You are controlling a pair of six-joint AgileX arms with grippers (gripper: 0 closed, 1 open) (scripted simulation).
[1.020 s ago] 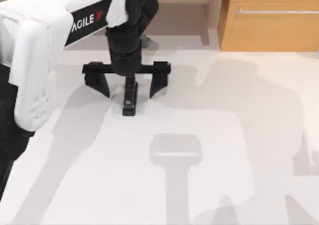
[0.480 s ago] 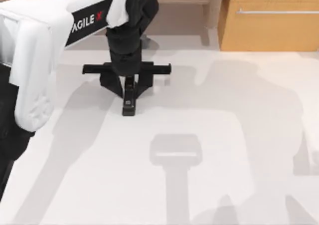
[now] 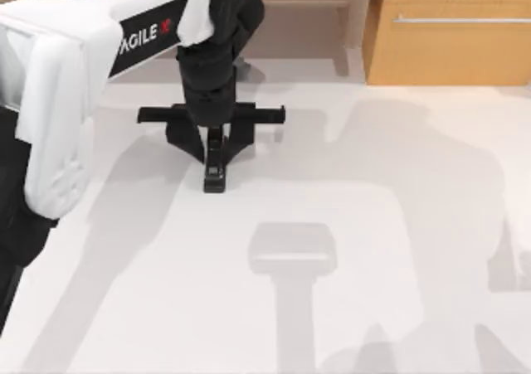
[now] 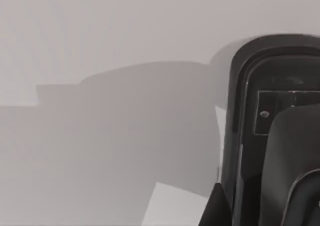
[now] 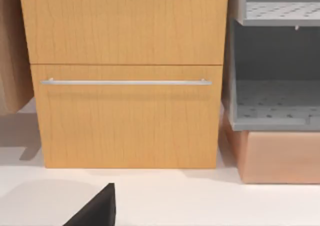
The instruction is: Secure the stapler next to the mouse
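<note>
Top view: my left arm reaches in from the table's left edge toward the far left part of the table [image 3: 373, 225], its white link angled across the corner and its black wrist pointing straight down. My left end effector [image 3: 214, 146] sits low over the stapler [image 3: 216, 171], with its fingers drawn together and clamped on the stapler's far end. The cross-bar of the end effector lies parallel to the table's far edge. The stapler lies flat on the table, its long axis running from far to near, and its near end projects free of the fingers toward the table's middle.

Left wrist view: the stapler's rounded black end [image 4: 250, 126] appears close beside one finger [image 4: 292, 171], resting on the white surface.

Open room: the table to the right of the stapler and toward the near edge is bare white surface crossed by shadows. Along the far edge stands a wooden cabinet [image 3: 452, 30], at the far right, well apart from the stapler.

Right wrist view: my right arm is parked facing the cabinet's drawer front [image 5: 125, 116], with a grey shelf unit [image 5: 275, 75] beside it; whether my right end effector is apart or together I cannot tell.
</note>
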